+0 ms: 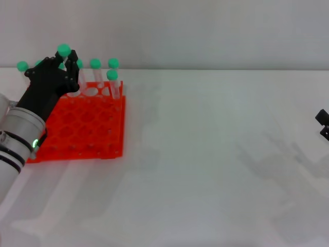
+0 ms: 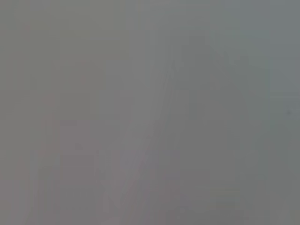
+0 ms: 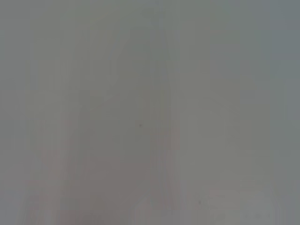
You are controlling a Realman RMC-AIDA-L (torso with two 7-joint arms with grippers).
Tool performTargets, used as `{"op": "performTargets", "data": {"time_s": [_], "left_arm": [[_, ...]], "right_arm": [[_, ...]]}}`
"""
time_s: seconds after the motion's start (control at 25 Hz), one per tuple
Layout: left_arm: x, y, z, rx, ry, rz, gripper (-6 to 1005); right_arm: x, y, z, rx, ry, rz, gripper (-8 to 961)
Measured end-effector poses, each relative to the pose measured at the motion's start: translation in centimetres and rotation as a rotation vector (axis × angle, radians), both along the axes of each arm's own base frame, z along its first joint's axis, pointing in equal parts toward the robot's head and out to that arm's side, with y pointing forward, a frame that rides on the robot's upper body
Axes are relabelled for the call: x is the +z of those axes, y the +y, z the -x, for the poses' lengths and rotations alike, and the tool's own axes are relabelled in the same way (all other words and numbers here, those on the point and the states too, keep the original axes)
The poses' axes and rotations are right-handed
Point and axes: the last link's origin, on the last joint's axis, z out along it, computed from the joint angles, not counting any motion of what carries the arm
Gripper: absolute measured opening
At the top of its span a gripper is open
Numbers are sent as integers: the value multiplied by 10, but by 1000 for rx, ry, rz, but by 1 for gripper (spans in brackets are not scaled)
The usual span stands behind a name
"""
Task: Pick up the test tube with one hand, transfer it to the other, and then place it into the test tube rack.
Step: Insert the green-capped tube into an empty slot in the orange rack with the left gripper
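Observation:
The orange-red test tube rack [image 1: 87, 128] lies on the white table at the left in the head view. Several green-capped tubes stand in its back row, among them one at the back right [image 1: 112, 77]. My left gripper [image 1: 64, 64], on the arm with the green light, hangs over the back left of the rack. It is shut on the test tube [image 1: 64, 50], whose green cap stands higher than the other caps; the tube's body is hidden by the fingers. Only a black bit of my right gripper [image 1: 323, 123] shows at the right edge. Both wrist views show only blank grey.
The white table [image 1: 216, 154] stretches wide between the rack and the right edge. A pale wall [image 1: 205, 31] rises behind the table's back edge.

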Motion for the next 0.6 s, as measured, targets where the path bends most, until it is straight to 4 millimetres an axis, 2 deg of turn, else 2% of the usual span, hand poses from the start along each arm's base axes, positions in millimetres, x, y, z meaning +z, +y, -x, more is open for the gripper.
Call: {"op": "performTargets", "data": {"time_s": [0.6], "left_arm": [[-9, 18, -9, 32, 49, 63, 213]], "right_arm": [[3, -2, 6, 41, 15, -13, 784]]}}
